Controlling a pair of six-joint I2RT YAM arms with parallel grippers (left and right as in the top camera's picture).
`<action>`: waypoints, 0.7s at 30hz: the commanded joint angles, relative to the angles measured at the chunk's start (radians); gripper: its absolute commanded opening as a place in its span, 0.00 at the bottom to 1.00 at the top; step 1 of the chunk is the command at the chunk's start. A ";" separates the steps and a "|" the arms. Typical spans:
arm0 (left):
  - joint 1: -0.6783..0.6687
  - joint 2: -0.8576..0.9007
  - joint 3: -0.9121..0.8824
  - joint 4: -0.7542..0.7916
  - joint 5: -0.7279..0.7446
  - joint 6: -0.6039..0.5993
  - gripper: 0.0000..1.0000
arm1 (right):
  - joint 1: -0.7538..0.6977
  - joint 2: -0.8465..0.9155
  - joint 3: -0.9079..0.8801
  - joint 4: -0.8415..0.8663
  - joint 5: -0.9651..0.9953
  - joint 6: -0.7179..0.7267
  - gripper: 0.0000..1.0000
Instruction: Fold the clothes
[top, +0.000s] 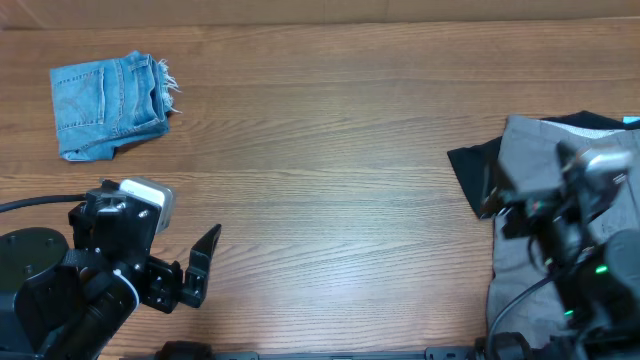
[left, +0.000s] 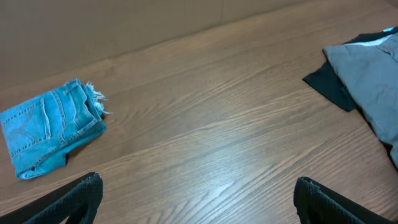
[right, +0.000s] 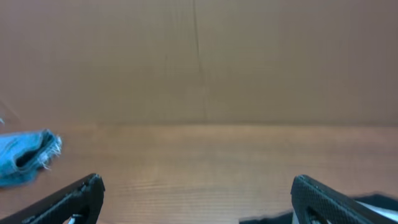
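Observation:
The light-blue jeans (top: 108, 105) lie folded into a small bundle at the table's far left, frayed hem to the right. They also show in the left wrist view (left: 50, 124) and at the left edge of the right wrist view (right: 25, 155). My left gripper (top: 190, 272) is open and empty at the front left, well short of the jeans, over bare wood (left: 198, 186). My right gripper (top: 492, 200) is open and empty (right: 196, 183) at the right, above the edge of a clothes pile.
A grey garment (top: 540, 150) lies on a black one (top: 468, 165) at the right edge, partly under my right arm; both show in the left wrist view (left: 367, 68) (left: 333, 87). A brown wall backs the wooden table (top: 330, 170).

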 joint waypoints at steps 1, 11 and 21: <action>-0.004 0.002 0.002 0.002 -0.006 -0.001 1.00 | -0.006 -0.133 -0.154 0.033 -0.009 -0.029 1.00; -0.004 0.002 0.002 0.002 -0.006 -0.001 1.00 | -0.006 -0.459 -0.613 0.200 -0.068 -0.025 1.00; -0.004 0.002 0.002 0.002 -0.006 -0.001 1.00 | -0.006 -0.554 -0.872 0.442 -0.098 -0.026 1.00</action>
